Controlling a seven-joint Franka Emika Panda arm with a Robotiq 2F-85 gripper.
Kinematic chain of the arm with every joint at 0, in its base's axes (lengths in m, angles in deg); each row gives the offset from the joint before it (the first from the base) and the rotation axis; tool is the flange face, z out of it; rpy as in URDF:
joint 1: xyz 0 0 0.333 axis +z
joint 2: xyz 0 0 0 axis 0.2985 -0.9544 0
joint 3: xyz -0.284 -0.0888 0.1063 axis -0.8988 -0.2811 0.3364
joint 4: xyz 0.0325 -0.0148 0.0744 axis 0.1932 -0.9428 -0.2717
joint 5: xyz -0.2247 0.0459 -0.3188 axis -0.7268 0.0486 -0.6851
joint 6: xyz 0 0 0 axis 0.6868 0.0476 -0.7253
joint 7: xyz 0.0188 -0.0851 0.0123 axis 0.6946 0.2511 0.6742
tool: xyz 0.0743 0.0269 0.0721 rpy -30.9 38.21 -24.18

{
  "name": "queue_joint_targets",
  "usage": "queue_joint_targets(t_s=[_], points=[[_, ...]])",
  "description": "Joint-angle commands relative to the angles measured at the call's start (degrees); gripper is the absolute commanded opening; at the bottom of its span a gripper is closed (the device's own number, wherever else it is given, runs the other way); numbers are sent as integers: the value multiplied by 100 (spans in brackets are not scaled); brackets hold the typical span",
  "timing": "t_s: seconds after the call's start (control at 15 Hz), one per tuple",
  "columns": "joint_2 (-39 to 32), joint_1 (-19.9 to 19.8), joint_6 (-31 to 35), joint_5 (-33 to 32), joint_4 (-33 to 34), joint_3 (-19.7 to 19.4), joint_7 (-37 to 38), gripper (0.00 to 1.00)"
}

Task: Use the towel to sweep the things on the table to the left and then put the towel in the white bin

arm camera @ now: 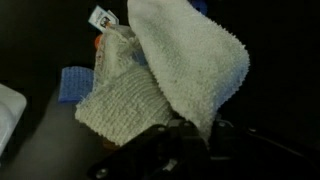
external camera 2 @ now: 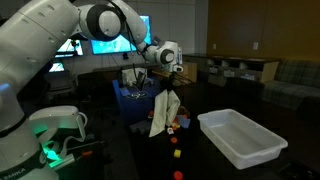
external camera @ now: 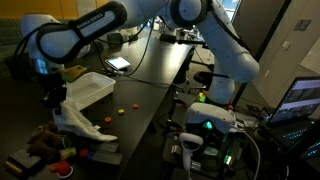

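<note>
Tool [external camera 2: 169, 80] pinches towel [external camera 2: 163, 112], hanging apart from white bin [external camera 2: 238, 152] edge, over table [external camera 2: 205, 165].

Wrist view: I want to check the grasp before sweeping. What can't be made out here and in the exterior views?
Gripper: wrist view, dark and blurred; the white terry towel covers its fingertips.
Blue object: wrist view, partly behind the towel; unidentifiable.
White plastic bin: wrist view, cut off by the left edge.
Small coloured pieces on the dark table: in an exterior view, too small to identify.
</note>
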Motion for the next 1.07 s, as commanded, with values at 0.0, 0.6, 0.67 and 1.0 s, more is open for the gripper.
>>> queue_joint_targets(t_s=[0.0, 0.6, 0.67, 1.0], points=[[1069, -737, -41, 569, -1069, 255, -950, 13], [3101, -2002, 87, 1326, -3322, -312, -1986, 13], [3298, -2100, 53, 1343, -3533, -447, -2016, 13], [3777, -2280, 24, 825, -4210, -1190, -1681, 12]])
